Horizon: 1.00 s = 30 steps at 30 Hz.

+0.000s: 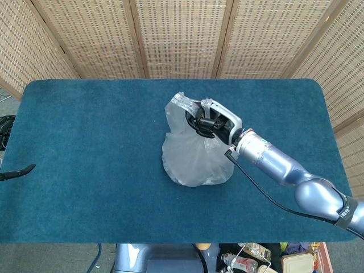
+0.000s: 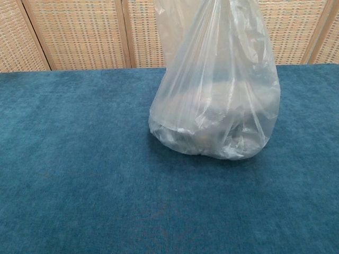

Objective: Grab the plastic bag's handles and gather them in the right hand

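A clear plastic bag [image 1: 193, 156] with something pale and grey inside stands mid-table; in the chest view the plastic bag [image 2: 214, 100] is stretched tall, its base barely on the cloth. My right hand [image 1: 210, 123] grips the bunched handles [image 1: 190, 104] at the bag's top, fingers curled through them. The chest view cuts off above the bag, so the right hand is hidden there. Of my left arm only a dark tip [image 1: 16, 171] shows at the far left edge; the left hand is only partly in frame.
The blue cloth-covered table [image 1: 85, 142] spreads wide around the bag. Woven screens [image 1: 182, 34] stand behind the table's far edge. A cable [image 1: 267, 196] trails from my right forearm over the cloth.
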Each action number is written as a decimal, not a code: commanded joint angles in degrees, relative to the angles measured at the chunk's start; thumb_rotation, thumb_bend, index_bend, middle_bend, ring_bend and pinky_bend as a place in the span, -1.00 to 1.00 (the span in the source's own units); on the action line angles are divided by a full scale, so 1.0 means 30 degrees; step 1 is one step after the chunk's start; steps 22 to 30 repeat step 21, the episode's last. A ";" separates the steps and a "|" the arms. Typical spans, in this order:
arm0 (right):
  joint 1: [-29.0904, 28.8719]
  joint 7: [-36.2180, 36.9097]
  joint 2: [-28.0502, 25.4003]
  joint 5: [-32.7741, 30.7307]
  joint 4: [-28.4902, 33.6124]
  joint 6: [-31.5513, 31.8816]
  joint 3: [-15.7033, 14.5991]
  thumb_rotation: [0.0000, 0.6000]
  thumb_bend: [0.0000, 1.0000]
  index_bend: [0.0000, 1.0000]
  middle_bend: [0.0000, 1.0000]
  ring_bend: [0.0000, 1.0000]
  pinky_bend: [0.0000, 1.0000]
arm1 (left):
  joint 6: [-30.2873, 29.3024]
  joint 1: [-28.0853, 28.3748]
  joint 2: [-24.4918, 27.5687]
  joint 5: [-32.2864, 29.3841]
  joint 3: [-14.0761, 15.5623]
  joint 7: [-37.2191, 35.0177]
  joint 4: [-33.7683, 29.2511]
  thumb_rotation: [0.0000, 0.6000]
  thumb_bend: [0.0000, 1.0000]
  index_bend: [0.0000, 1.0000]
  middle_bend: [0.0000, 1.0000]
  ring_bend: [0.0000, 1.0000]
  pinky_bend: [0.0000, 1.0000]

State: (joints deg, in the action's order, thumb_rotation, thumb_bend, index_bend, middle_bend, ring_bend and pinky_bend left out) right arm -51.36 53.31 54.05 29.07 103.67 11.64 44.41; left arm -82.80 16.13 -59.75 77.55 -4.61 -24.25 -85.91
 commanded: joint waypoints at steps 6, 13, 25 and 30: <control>-0.2854 0.0113 -0.2802 -0.2695 0.0500 0.0300 -0.0771 1.00 1.00 0.29 0.66 1.00 1.00 | 0.0193 -0.0231 0.0217 -0.0068 -0.0336 -0.0388 0.0000 1.00 -0.94 -1.00 -1.00 -1.00 -1.00; -0.5027 0.0567 -0.4903 -0.5202 0.0724 0.0895 -0.1236 1.00 1.00 0.29 0.66 1.00 1.00 | 0.0463 -0.0362 0.0320 0.0011 -0.0584 -0.0813 0.0117 1.00 -0.94 -1.00 -1.00 -1.00 -1.00; -0.7428 0.0428 -0.7486 -0.7549 -0.0137 0.0695 -0.1861 1.00 1.00 0.29 0.66 1.00 1.00 | 0.0871 -0.0398 0.0343 -0.0097 -0.0784 -0.0967 0.0288 1.00 -0.93 -1.00 -1.00 -1.00 -1.00; -0.7428 0.0428 -0.7486 -0.7549 -0.0137 0.0695 -0.1861 1.00 1.00 0.29 0.66 1.00 1.00 | 0.0871 -0.0398 0.0343 -0.0097 -0.0784 -0.0967 0.0288 1.00 -0.93 -1.00 -1.00 -1.00 -1.00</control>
